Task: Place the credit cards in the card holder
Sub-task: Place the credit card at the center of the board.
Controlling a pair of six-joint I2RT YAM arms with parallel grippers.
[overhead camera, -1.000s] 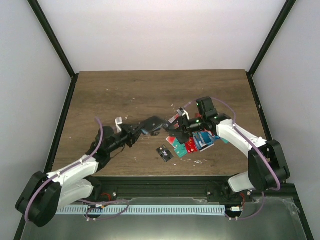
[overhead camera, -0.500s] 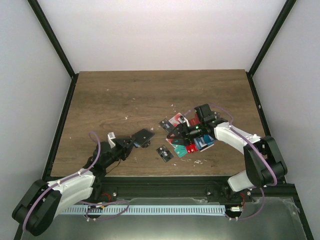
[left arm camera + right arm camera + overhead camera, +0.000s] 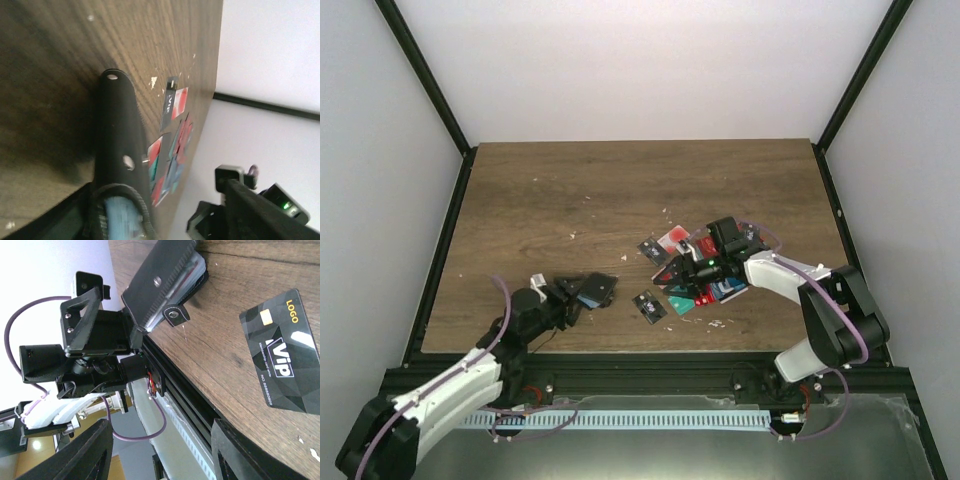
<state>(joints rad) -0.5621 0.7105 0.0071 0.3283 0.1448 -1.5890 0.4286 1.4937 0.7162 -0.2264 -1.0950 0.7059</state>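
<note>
The card holder (image 3: 598, 289) is above the desk (image 3: 570, 190), its light blue lining showing on the side toward the left gripper (image 3: 568, 299). That gripper's jaws sit at the holder's edge; whether they clamp it cannot be told. The credit cards (image 3: 698, 283) are heaped well to the right of the holder, and one black card (image 3: 647, 305) lies between holder and heap. The right gripper (image 3: 692, 268) hangs over the heap, jaws wide and empty. Recommended: pin the holder with its pocket open, take one card only by its edge, and slide it in flat.
</note>
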